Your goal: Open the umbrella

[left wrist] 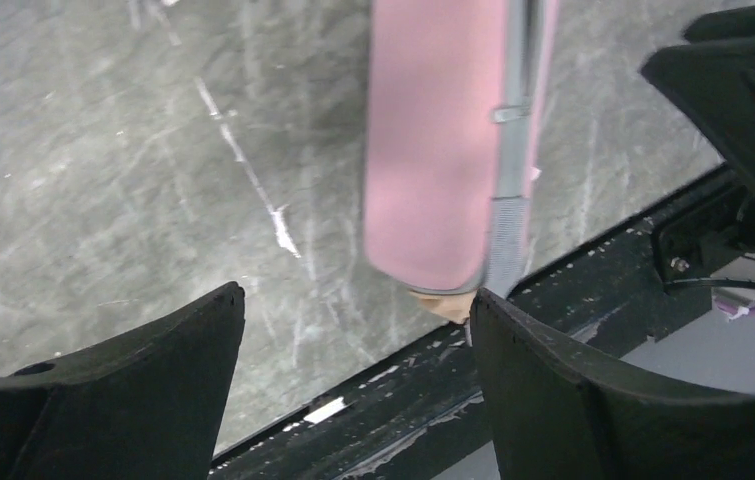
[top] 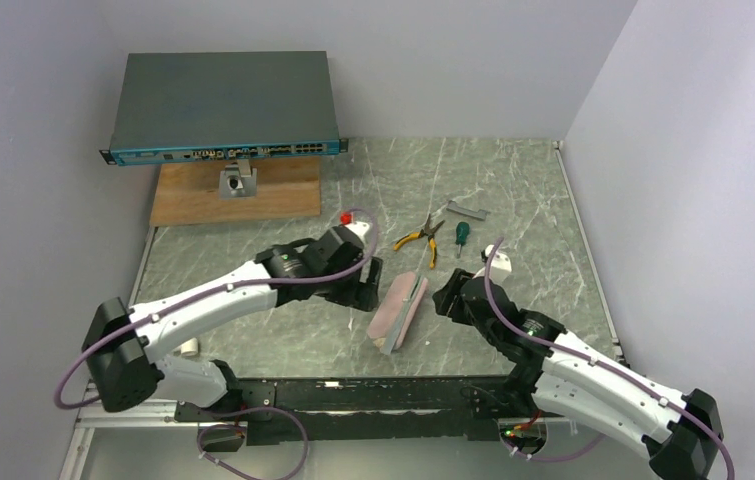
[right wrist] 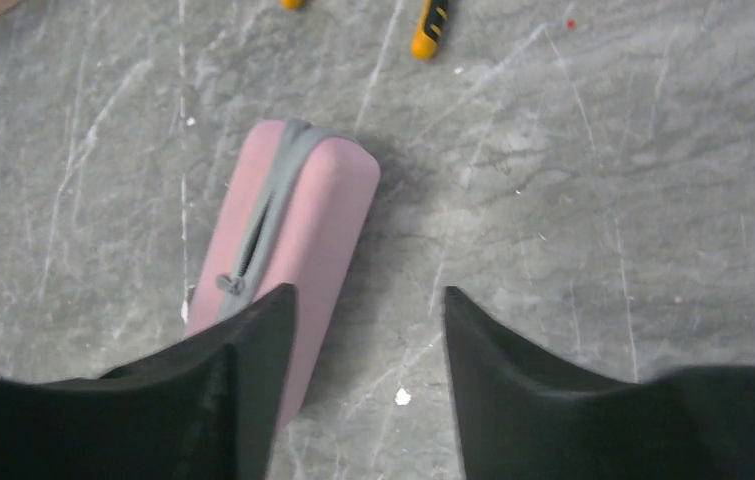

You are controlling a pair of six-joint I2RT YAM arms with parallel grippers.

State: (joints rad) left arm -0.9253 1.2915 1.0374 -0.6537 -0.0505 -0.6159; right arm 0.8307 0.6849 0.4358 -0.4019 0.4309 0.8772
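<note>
The umbrella is inside its pale pink case (top: 399,308), which lies on the table between my two grippers. The case has a grey zipper (left wrist: 511,150) along one side. The cream handle (left wrist: 446,304) peeks out of the case's near end. In the right wrist view the case (right wrist: 298,225) lies under and to the left of my left finger, its zipper pull (right wrist: 228,284) showing. My left gripper (top: 369,292) is open and empty just left of the case, and its right fingertip (left wrist: 498,320) is close to the handle end. My right gripper (top: 445,298) is open and empty just right of the case.
Yellow-handled pliers (top: 421,238), a green screwdriver (top: 461,234) and a small metal piece (top: 466,209) lie behind the case. A network switch (top: 223,105) stands on a bracket over a wooden board (top: 238,190) at the back left. The table's black front rail (left wrist: 393,400) is near.
</note>
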